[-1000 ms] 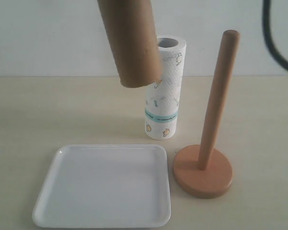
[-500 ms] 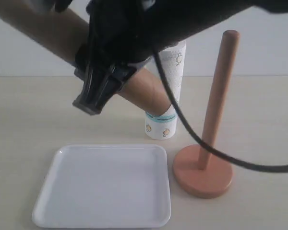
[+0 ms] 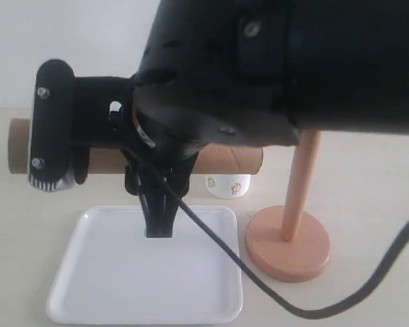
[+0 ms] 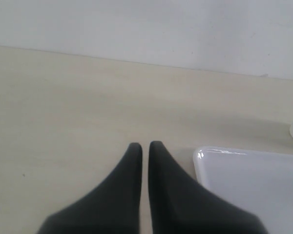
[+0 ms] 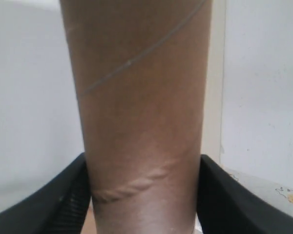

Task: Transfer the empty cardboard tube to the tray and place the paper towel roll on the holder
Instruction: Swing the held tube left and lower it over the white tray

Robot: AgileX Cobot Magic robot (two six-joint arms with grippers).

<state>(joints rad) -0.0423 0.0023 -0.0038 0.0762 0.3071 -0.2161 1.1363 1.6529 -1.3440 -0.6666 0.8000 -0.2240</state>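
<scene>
Cardboard tube (image 3: pixel 226 159) | tilted before, level now | right fingers (image 5: pixel 58 204) gripping

There's the right arm (image 3: pixel 307 61), a big glossy black housing, smooth and rounded, with a round recessed screw (image 3: pixel 251 28) near its top edge and a scatter of small dimples beside it. Off one side sits a black bar (image 3: pixel 54 126) with rounded ends, two silver screws set in it and a pale ribbed edge at one end. A thin black cable (image 3: pixel 300 315) trails out from under the housing. On the right gripper (image 5: pixel 144 195), broad matte black fingers (image 5: pixel 63 200) with curved inner faces. On the left gripper (image 4: pixel 144 146), two black fingers (image 4: pixel 122 190) tapering to narrow rounded tips.
</scene>
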